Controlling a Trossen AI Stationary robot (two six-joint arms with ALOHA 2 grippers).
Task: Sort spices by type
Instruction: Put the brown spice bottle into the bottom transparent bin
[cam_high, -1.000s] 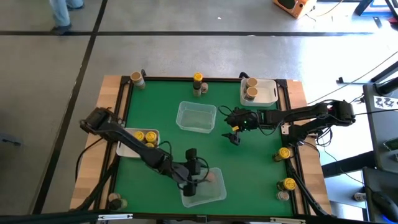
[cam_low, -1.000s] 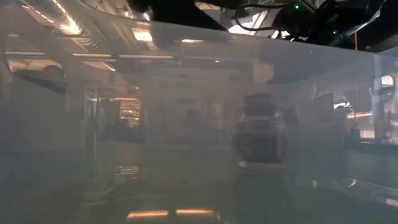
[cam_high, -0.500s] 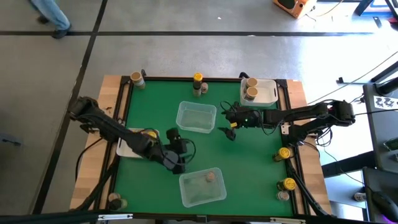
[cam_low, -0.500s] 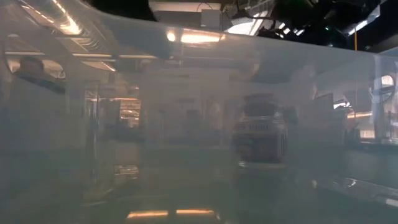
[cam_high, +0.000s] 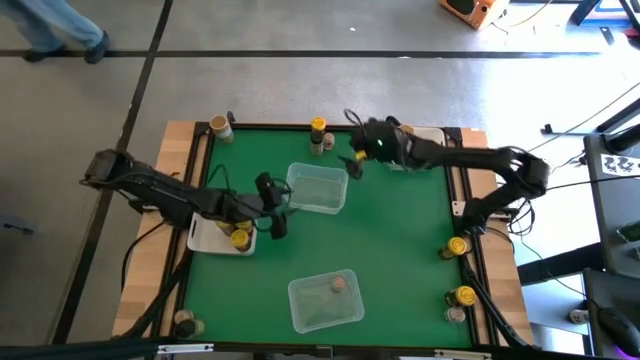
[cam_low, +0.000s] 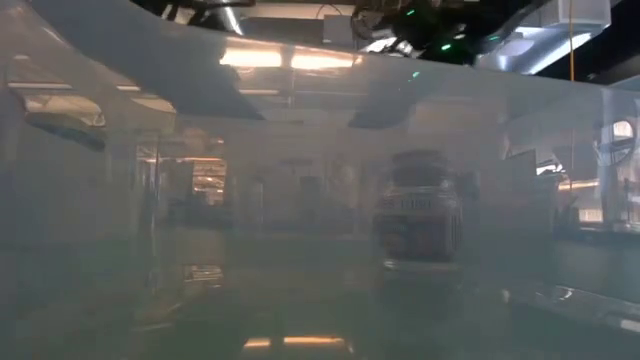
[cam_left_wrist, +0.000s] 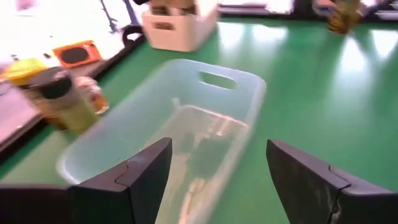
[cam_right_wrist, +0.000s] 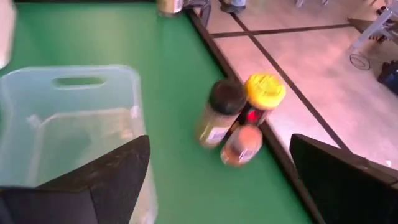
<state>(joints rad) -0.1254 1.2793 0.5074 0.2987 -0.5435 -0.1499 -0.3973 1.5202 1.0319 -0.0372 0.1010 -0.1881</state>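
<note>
Three spice jars stand together at the table's far edge (cam_high: 318, 135): a black-lidded one (cam_right_wrist: 225, 99), a yellow-lidded one (cam_right_wrist: 265, 90) and a pinkish one (cam_right_wrist: 242, 144). My right gripper (cam_high: 350, 145) hovers open just to their right, pointing at them (cam_right_wrist: 219, 162). My left gripper (cam_high: 276, 205) is open beside the middle clear tub (cam_high: 316, 188), between it and the left white tray (cam_high: 205, 240), which holds yellow-lidded jars (cam_high: 240, 237). One jar (cam_high: 339, 284) stands in the near clear tub (cam_high: 325, 302); the low view shows that jar (cam_low: 420, 210) through the tub wall.
A white tray (cam_high: 430, 150) at the far right holds tan-lidded jars (cam_high: 403, 142). More jars stand at the far left corner (cam_high: 220, 126), along the right edge (cam_high: 457, 245) (cam_high: 465, 296) and at the near left corner (cam_high: 185, 322). A black frame (cam_high: 180, 200) borders the green mat.
My left gripper has drawn back from over the near tub toward the far left, stopping beside the middle tub and left tray; the jar stays in the near tub. My right gripper has risen and swung toward the far edge, up to the three jars there.
</note>
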